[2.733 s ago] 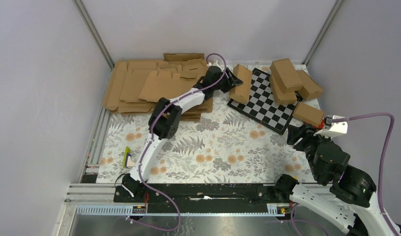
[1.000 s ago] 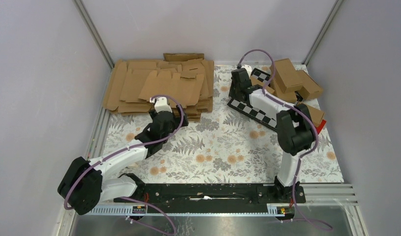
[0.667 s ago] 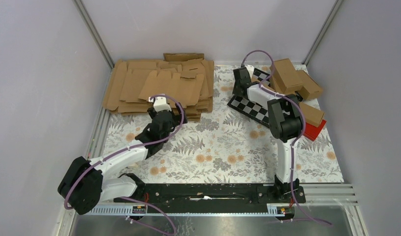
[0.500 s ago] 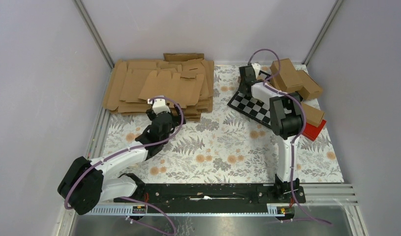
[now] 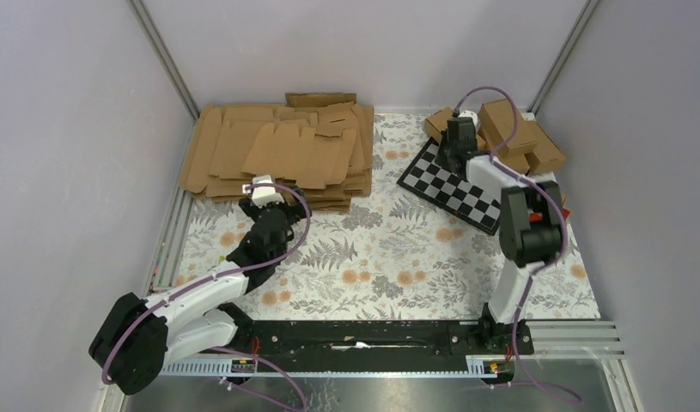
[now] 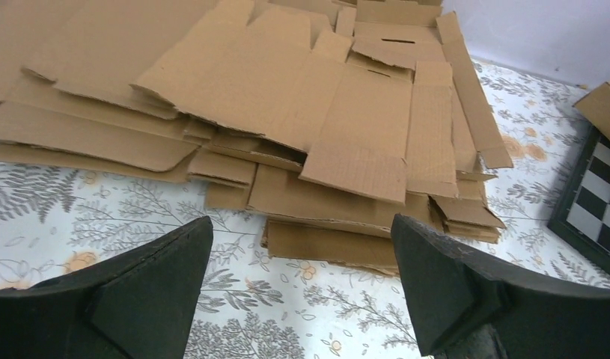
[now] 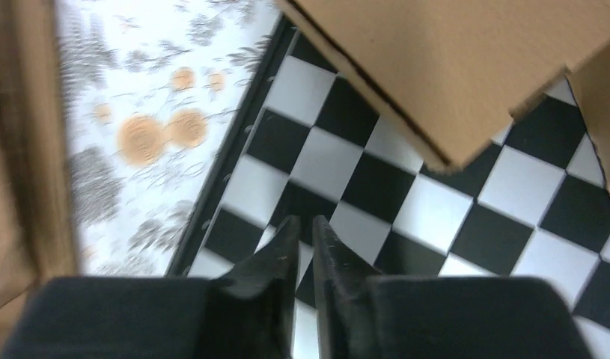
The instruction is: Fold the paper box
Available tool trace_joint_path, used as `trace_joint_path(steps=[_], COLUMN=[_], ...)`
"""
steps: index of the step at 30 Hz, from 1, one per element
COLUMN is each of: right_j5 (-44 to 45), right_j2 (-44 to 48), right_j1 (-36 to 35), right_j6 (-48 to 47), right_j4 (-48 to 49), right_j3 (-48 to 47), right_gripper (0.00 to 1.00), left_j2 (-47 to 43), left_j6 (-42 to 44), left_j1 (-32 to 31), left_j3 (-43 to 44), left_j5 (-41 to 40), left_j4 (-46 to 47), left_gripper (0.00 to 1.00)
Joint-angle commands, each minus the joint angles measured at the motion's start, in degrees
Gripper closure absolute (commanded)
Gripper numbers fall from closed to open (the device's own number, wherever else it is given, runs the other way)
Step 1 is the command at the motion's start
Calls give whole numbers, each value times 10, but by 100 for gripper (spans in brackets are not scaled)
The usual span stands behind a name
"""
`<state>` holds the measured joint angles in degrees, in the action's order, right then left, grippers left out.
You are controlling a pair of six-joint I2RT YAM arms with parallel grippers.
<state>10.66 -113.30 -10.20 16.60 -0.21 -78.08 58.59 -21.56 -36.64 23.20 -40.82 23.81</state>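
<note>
Swung rightward since a second ago, the right gripper [image 7: 305, 224] hangs over the checkerboard [image 5: 458, 189], its fingers all but closed and empty. Just left of it, the box [image 5: 438, 123] lies at the board's far corner. Its exposed end points left; the wrist hides the rest, so its long axis cannot be told. More cartons [image 5: 514, 129] crowd the far right. The left gripper [image 6: 300, 224], drawn nearer, gapes empty over the desk [image 5: 389, 257], facing the blanks [image 6: 287, 97].
</note>
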Motion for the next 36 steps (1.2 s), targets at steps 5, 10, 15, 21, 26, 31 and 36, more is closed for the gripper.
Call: trace_joint_path(steps=[5,10,15,21,26,31,36], right_j5=[-63,29,87,101,101,67,33], right_j2=[332,458,494,421,357,317,240], right_j1=[-5,-5,-5,-6,-4,28,68], right_j6=[-61,-54,-122,-161,-194,-199,-156], right_j4=[234,328,461,545,625,651,735], right_j3=[287,471,628,652,657,647,652], right_gripper=[32,0,1,0,0,1,2], left_j2=[-12,0,52,132,164,225,264], left_j6=[137,224,195,119,132,153,172], left_j1=[2,15,97,233,274,292,303], left_j3=[-24,-86,-107,-133,-103,-95,-84], left_j5=[-84,-95,-76,55,138,159,247], left_j4=[110,245,285,353,339,412,414], left_gripper=[1,1,1,1,2,4,9])
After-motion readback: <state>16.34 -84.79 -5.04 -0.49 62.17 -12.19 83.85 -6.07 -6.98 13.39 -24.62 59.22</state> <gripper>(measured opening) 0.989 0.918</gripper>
